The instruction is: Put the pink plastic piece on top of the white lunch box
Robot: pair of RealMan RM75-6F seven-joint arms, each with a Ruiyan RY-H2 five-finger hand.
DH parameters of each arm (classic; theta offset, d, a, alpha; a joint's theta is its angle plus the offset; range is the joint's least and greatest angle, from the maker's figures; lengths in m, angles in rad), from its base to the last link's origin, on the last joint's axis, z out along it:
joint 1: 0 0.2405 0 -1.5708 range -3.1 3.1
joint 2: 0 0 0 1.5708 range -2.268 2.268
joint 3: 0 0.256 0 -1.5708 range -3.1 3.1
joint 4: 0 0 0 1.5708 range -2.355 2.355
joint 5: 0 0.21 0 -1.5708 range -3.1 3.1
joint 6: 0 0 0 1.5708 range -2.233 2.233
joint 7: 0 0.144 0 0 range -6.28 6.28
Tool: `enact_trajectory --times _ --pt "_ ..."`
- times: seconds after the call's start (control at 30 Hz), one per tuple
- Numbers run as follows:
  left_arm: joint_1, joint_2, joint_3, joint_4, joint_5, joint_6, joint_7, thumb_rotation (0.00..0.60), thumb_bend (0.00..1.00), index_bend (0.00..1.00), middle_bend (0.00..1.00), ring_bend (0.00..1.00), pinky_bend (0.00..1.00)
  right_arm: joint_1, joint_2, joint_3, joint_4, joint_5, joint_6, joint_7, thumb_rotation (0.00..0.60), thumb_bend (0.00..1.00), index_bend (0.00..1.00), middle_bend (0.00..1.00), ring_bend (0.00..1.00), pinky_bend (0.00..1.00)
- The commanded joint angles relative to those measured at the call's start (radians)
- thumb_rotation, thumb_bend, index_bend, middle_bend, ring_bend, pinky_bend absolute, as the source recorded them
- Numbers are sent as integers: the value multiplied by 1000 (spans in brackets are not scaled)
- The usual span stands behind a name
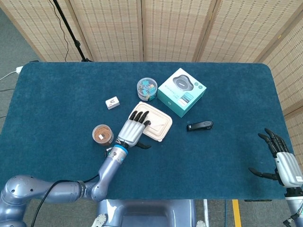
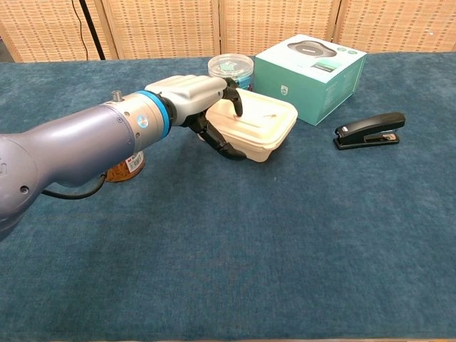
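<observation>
The white lunch box (image 1: 165,130) sits mid-table, its front wall (image 2: 265,146) plain in the chest view. A thin, very pale pink piece (image 1: 159,123) lies flat on its lid (image 2: 261,111) and is hard to tell from the lid itself. My left hand (image 1: 134,128) hovers at the box's left end with its fingers spread and nothing in them; its dark fingertips (image 2: 236,102) reach just over the lid's edge. My right hand (image 1: 283,161) hangs off the table's near right corner, fingers apart and empty.
A teal carton (image 1: 182,92) stands just behind the lunch box, with a black stapler (image 1: 199,126) to the right. A clear tub of clips (image 1: 147,88), a small white box (image 1: 112,102) and a brown jar (image 1: 102,134) lie around my left arm.
</observation>
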Motion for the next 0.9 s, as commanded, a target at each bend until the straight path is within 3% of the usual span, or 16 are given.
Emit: enact_trajectory --times 0.03,0.33,0.9 --pt "1 1 5 -8 5 5 7 347 0 281 0 0 0 -1 1 1 -1 0 1 1 600 0 114 0 0 0" --pt "7 9 22 -33 -5 20 40 346 0 282 0 0 0 -1 3 2 -2 0 1 9 600 0 114 0 0 0" --pt "10 40 4 -37 -18 17 36 345 0 282 0 0 0 -1 4 2 -8 -3 -1 8 600 0 115 0 0 0"
